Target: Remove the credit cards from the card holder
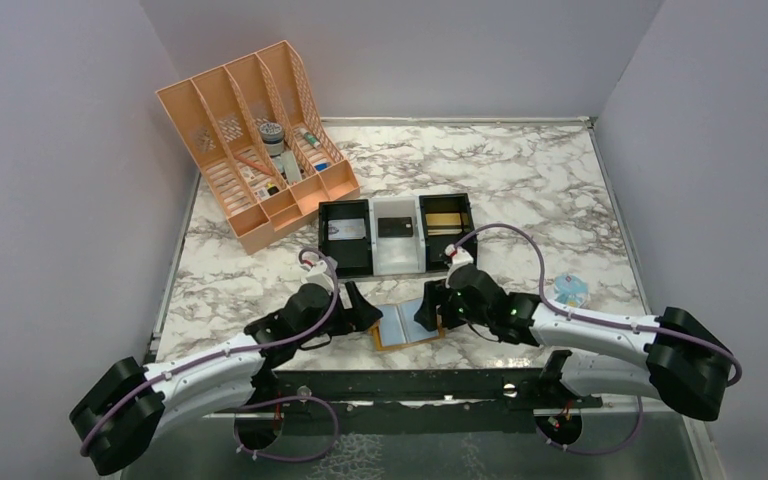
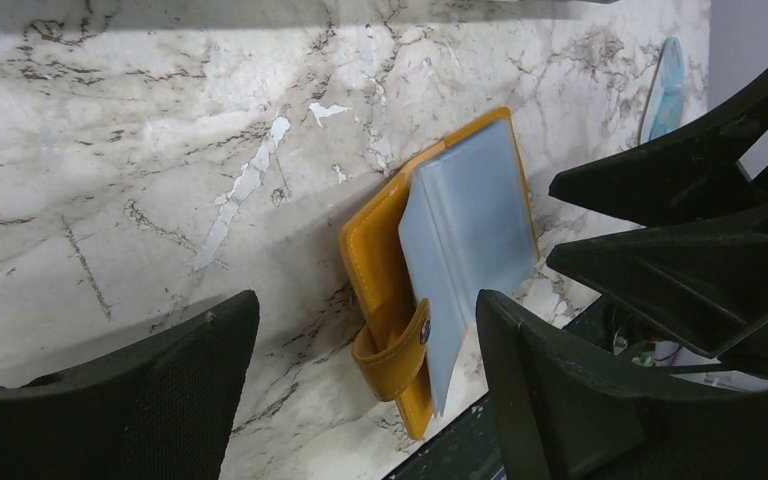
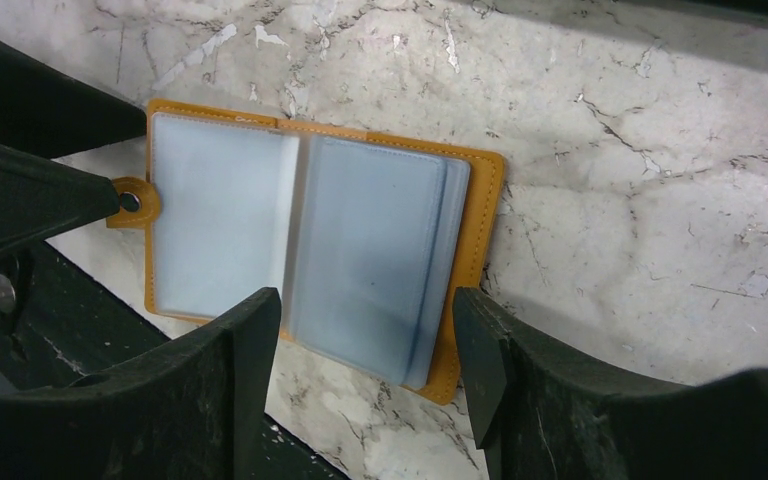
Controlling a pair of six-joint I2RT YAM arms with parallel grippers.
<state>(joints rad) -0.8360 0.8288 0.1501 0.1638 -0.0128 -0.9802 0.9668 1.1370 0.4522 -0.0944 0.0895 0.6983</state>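
The open card holder [image 1: 407,326] lies at the lower middle of the top view, between the left gripper [image 1: 364,308] and the right gripper [image 1: 427,309], both spread and pinching nothing.

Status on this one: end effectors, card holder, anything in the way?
Left end effector open, right end effector open, both at card holder. Holder unfolded on table, sleeves up. Nothing blocking.

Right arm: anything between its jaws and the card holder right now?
Nothing visible. The card holder lies open on the marble table. The right gripper faces it with jaws open, framing the page stack on the side away from the snap tab. The left gripper is at the tab side, clear of that path.
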